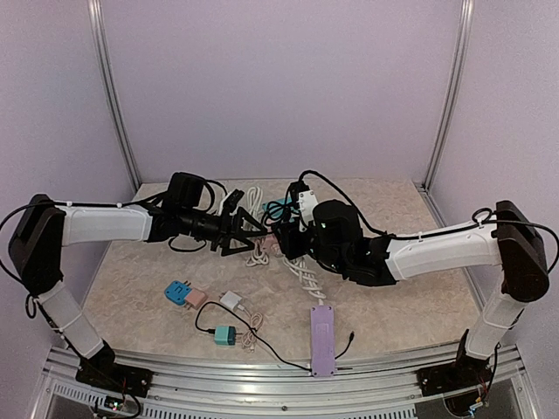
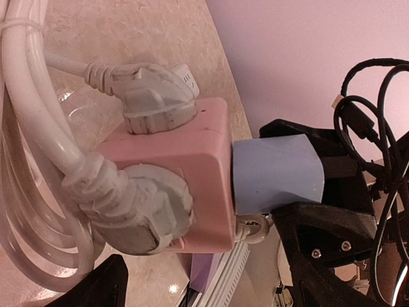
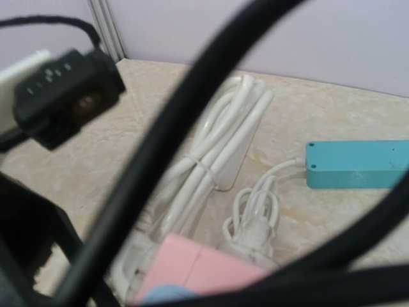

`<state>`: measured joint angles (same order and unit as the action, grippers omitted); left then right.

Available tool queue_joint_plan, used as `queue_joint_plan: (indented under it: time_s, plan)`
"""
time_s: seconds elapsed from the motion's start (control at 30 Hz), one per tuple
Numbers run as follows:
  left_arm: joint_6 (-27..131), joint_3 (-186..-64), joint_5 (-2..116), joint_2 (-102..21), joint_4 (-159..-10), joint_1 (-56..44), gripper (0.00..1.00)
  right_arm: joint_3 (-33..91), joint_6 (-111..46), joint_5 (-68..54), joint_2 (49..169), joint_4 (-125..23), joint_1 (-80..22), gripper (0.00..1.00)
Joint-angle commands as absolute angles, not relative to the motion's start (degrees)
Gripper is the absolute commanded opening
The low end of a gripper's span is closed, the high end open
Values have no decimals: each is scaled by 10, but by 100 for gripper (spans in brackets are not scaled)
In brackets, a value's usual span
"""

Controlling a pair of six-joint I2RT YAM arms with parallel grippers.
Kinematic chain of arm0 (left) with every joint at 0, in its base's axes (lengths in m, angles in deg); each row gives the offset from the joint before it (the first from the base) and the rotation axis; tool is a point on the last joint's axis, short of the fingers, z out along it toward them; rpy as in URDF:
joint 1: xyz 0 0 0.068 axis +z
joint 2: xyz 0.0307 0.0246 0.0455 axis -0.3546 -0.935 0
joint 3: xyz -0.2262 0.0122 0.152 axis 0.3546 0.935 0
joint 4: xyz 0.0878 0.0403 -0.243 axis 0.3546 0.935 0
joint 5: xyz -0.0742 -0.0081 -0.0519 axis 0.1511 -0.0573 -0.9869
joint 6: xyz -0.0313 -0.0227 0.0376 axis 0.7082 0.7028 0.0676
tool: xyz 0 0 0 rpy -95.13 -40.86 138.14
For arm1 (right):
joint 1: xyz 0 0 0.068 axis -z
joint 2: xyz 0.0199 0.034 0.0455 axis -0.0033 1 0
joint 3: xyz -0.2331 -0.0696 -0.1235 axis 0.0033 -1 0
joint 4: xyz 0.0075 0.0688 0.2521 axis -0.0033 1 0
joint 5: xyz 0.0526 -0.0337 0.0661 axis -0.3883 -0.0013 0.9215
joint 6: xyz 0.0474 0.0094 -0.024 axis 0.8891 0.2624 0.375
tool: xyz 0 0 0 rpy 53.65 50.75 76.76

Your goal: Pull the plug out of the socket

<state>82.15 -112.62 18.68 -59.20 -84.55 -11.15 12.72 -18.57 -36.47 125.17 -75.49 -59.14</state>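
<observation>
Left end effector (image 1: 251, 231): spread, at pink socket (image 2: 192, 160) | right end effector (image 1: 281, 238): pinching blue plug (image 2: 255, 176) | plug seated in socket's right side | mid-bench (image 1: 393, 305)

A pink cube socket (image 2: 192, 160) is carrying an upper white plug (image 2: 153, 96) and a lower white plug (image 2: 137, 214) on two adjoining faces. The right gripper (image 2: 273, 174) is clamping a pale blue plug (image 2: 284, 167) seated in the cube's right-hand face. A coiled white cable (image 2: 25, 160) is lying on the beige marbled table (image 2: 128, 32).
</observation>
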Motion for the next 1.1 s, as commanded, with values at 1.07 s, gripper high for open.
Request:
queue_joint_plan:
  time_s: [1.07]
  plan:
    - [881, -1168, 195, -674, -893, -130, 74, 146, -157, -341, 1206, -845, -591, 0]
